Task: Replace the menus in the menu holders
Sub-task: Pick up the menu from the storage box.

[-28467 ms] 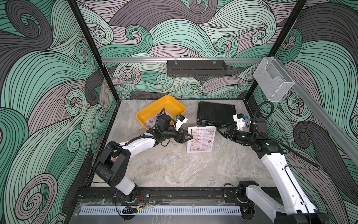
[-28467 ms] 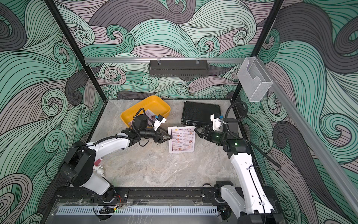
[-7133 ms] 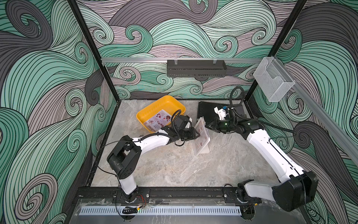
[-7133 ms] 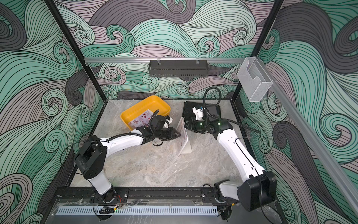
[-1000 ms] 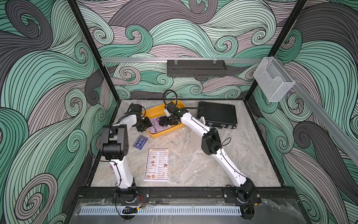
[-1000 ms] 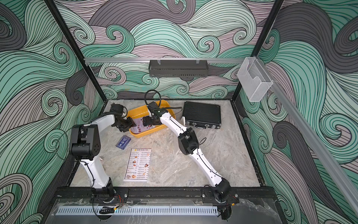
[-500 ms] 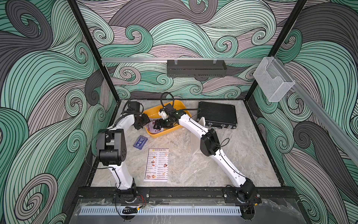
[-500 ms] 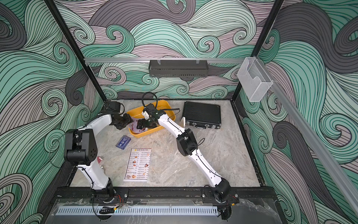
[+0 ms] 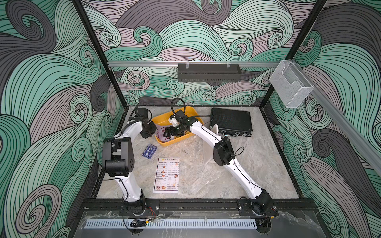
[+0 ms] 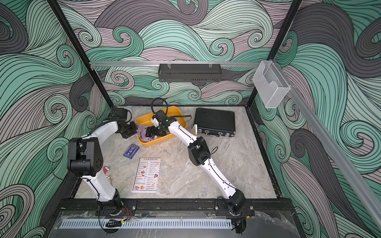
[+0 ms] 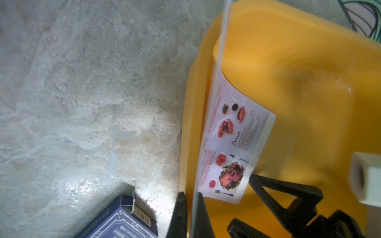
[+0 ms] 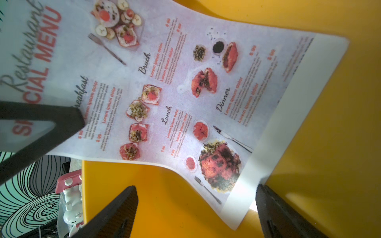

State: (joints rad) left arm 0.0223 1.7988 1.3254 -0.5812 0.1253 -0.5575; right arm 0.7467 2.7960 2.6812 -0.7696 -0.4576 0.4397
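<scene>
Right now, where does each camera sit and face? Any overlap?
Top views: high at the front, looking down at the whole cell; both arms, left tool and right tool at the yellow tray.
Left wrist: on the left arm, looking past its tool, shut on the special menu.
Right wrist: on the right arm, facing the menu's print past its open tool.
Shared: both wrist views show menu, tray and the other arm's tool.

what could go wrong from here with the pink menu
The left claw pinches only the edge of the special menu, which bows, so it may slip or crease. The right claw hangs open over the same sheet in the yellow tray; closing there could crumple it. Its elbow sits close by the menu holder and might tip it.
</scene>
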